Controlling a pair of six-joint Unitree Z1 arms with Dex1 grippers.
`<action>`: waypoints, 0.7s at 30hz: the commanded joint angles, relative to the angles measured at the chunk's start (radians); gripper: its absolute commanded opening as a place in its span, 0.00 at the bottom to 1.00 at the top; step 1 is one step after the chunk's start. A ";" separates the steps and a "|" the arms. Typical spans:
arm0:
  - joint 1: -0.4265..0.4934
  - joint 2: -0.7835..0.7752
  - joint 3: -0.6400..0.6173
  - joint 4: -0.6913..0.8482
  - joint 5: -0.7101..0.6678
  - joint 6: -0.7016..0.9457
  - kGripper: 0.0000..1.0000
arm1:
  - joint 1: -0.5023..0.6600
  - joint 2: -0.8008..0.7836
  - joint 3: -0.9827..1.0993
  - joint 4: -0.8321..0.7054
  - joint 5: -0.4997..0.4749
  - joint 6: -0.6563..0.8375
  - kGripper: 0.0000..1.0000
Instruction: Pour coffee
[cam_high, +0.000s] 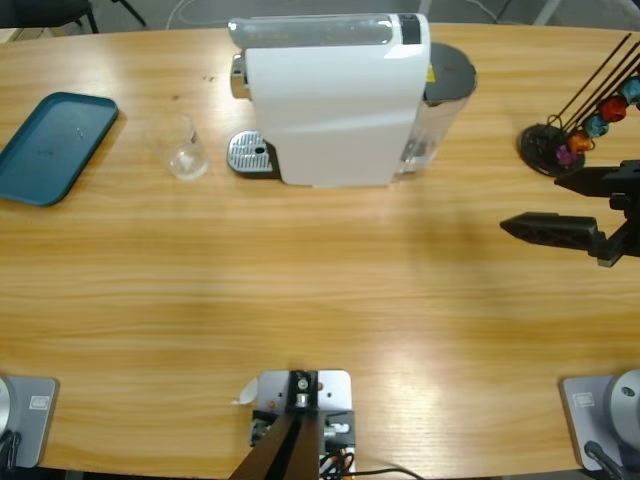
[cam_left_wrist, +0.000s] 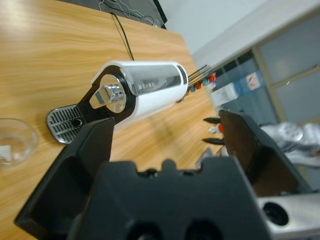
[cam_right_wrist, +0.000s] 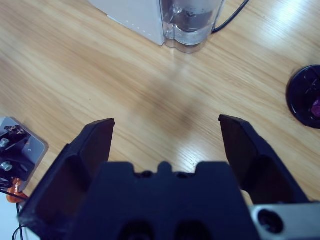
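- At table back centre: white coffee machine, lying long-side across in the high view, silver drip tray at its left end, clear water tank with dark lid at its right end.
- Empty clear glass stands on the table just left of the drip tray, not on it. Left wrist view shows the same: glass beside the tray, apart from the chrome spout.
- Teal tray near the left edge, well apart from the glass.
- Capsule holder at the right edge: black round base, thin wire rack, coloured capsules on it.
- Right pincer comes in from the right edge, just below the capsule holder, jaws spread wide, nothing between them. Right wrist view: right pincer over bare wood, water tank ahead, holder base off to the right.
- Left pincer also wide apart and empty, tilted, looking toward the machine's spout end from the glass side. Arm itself not visible in the high view.
- The other pincer's black tips show small in the left wrist view's background, beyond the machine.
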 joint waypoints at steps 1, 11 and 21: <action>0.006 0.154 0.004 -0.211 -0.059 -0.260 0.90 | -0.008 0.025 0.030 -0.007 -0.020 0.002 0.89; -0.076 0.274 0.009 -0.260 -0.063 -0.345 0.89 | -0.008 0.019 0.033 -0.007 -0.029 0.002 0.89; -0.092 0.318 0.005 -0.261 -0.059 -0.337 0.96 | -0.008 0.019 0.034 -0.007 -0.032 0.001 0.89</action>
